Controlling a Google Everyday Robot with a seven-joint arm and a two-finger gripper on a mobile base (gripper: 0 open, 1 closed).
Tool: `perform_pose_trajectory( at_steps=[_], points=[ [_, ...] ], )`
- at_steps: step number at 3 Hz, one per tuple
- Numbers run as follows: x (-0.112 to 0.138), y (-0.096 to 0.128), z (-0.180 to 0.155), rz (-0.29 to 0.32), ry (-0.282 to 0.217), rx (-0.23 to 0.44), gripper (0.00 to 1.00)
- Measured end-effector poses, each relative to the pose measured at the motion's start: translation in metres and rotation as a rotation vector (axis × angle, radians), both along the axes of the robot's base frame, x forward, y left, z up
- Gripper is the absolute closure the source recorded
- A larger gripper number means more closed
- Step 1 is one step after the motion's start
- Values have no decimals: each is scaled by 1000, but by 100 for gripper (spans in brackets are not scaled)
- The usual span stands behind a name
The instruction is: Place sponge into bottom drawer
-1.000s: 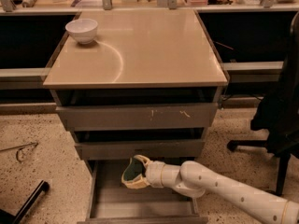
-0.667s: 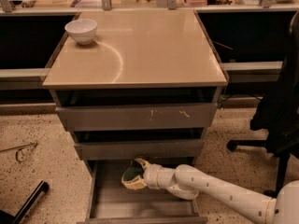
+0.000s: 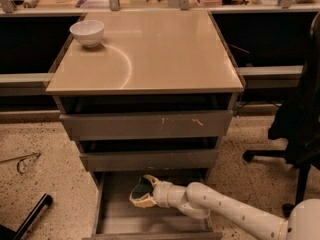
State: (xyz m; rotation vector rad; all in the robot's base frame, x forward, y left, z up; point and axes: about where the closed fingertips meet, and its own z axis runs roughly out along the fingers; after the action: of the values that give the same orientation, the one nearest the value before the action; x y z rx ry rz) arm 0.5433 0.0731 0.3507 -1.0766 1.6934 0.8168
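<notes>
Bottom drawer (image 3: 117,215) pulled out, grey tray open to view below the two drawers above. White arm (image 3: 225,211) comes in from lower right, low over the tray. Gripper (image 3: 138,189) sits over the back part of the bottom drawer, just under the middle drawer (image 3: 145,160) front. Its cream fingers (image 3: 145,201) are clamped on the sponge (image 3: 144,187), dark green face showing between them. Cannot tell whether the sponge touches the tray floor. Top drawer (image 3: 147,124) carries pale scratches on its front. On the desk (image 3: 160,54), a white bowl (image 3: 87,32) at the far left corner. Dark chair (image 3: 299,119) stands right of the desk on speckled floor (image 3: 45,179).
</notes>
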Motion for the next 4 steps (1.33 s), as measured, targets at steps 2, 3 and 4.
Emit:
perform_pose_trajectory(
  at_steps=[2, 3, 4],
  points=[
    [-29, 4, -140, -106, 110, 59, 100],
    [-29, 11, -189, -115, 157, -3, 100],
    [-10, 27, -205, -106, 141, -95, 100]
  ],
)
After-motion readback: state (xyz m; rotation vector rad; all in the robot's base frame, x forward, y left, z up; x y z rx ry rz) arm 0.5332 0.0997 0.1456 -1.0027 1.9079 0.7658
